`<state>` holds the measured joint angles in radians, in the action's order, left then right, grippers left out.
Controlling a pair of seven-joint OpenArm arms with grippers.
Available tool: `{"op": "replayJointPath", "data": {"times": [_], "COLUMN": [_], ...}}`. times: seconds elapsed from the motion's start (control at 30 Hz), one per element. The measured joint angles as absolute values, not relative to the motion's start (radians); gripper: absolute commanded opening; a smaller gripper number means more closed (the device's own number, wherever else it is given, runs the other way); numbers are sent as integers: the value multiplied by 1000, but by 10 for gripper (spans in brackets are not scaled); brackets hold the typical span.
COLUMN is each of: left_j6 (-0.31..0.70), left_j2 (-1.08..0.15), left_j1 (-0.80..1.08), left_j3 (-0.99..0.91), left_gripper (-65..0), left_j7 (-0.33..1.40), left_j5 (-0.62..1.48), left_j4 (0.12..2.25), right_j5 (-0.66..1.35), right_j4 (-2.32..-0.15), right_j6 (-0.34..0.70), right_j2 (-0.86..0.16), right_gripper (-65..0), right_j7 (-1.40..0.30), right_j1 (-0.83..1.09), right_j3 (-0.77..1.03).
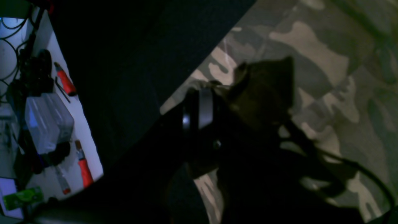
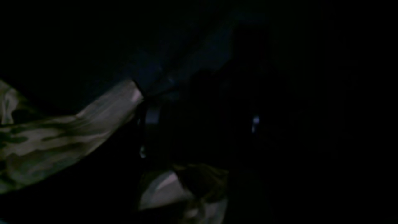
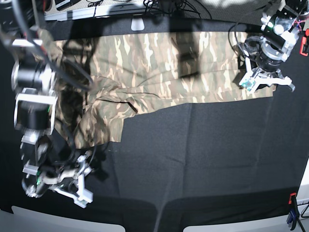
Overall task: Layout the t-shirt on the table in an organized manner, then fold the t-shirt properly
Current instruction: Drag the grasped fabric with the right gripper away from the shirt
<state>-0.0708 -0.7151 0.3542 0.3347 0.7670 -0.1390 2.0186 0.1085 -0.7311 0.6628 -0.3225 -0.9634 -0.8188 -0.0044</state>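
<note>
Lying rumpled on matte table (image 3: 203, 145): soft camouflage t-shirt (image 3: 159, 67), both jaws clamping it.

Bare table (image 3: 203, 145) lies free; the t-shirt (image 3: 159, 63) covers its far strip.

t-shirt (image 3: 159, 63): soft matt cloth | table (image 3: 203, 154): matt black cloth

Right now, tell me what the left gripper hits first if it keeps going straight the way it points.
Most likely the t-shirt. The left gripper points down at the shirt's end on the table, with camouflage cloth bunched at its fingertips; depth is unclear.
</note>
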Motion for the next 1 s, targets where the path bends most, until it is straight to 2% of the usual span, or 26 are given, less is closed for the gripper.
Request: {"op": "replayJointPath", "data": {"times": [0.2, 0.4, 0.6, 0.73, 1.0], "left_j6": [-71, -71, -71, -70, -71], "left_j2": [-715, -715, -715, -715, -685], "left_j1": [355, 355, 355, 355, 355], "left_j3": [335, 335, 335, 335, 335], "left_gripper": [-650, -650, -650, -650, -650], "left_j7": [767, 767, 767, 767, 767], "left_j5": [-139, -139, -139, -139, -139], "left_j4": [2019, 2019, 2019, 2019, 2019], "right_j5": [229, 239, 239, 239, 178], "right_j4": [-640, -641, -641, -632, -617], "right_j6": [696, 696, 696, 696, 696], "right_j2": [-345, -340, -309, -282, -276], "right_gripper": [-351, -351, -352, -407, -407], "right_j7": [-1167, -1142, -1113, -1093, -1019], "right_j1": [-818, -822, -822, -822, -802], "right_j3": [-141, -269, -270, -270, -270]}}
